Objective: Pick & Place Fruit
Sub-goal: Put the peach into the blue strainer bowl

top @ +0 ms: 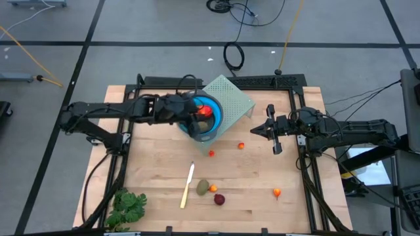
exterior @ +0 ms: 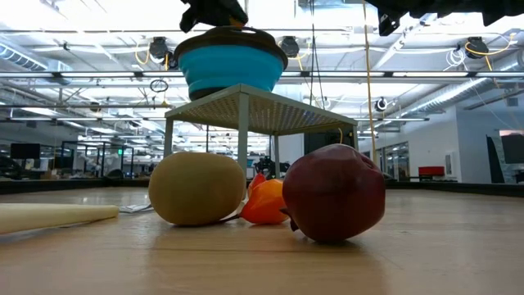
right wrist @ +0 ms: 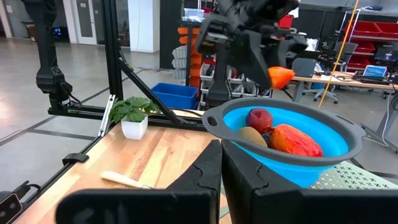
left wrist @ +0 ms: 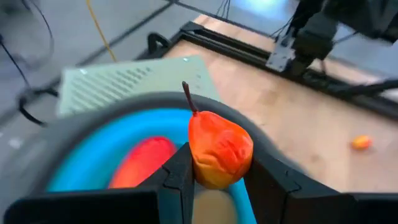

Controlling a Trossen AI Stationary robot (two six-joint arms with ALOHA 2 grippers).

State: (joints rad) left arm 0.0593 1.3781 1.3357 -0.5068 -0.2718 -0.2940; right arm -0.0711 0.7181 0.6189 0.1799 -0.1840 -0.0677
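The left end effector (left wrist: 214, 180) hangs right over the blue bowl (top: 216, 119), its two fingers clamped on a small orange pear (left wrist: 219, 149) with its stem up. The bowl sits on a pale green perforated stand (top: 231, 98) at the far side of the desk (top: 157, 167). Inside the bowl I can see a large orange-red oblong fruit (right wrist: 293, 139), a dark red ball (right wrist: 259, 119) and a brown-green oval (right wrist: 252, 137).

So this looks like the place step for this piece: it is carried above the bowl and not yet let go. The next move calls for little more than parting the fingers, perhaps after a short drop, so the pear lands inside the rim and does not bounce out.

The right end effector (top: 268, 130) waits over the right side of the desk; from its own wrist view the fingers look pressed together, with nothing between them.

Still out on the desk are a brown-green kiwi (top: 203, 187), a small orange piece (top: 213, 189) touching it, a dark red ball (top: 219, 199) just beside them, and three tiny orange-red bits (top: 241, 146) scattered well apart. A knife with a pale cream handle (top: 188, 185) and a leafy green bunch (top: 128, 206) lie near the front edge.
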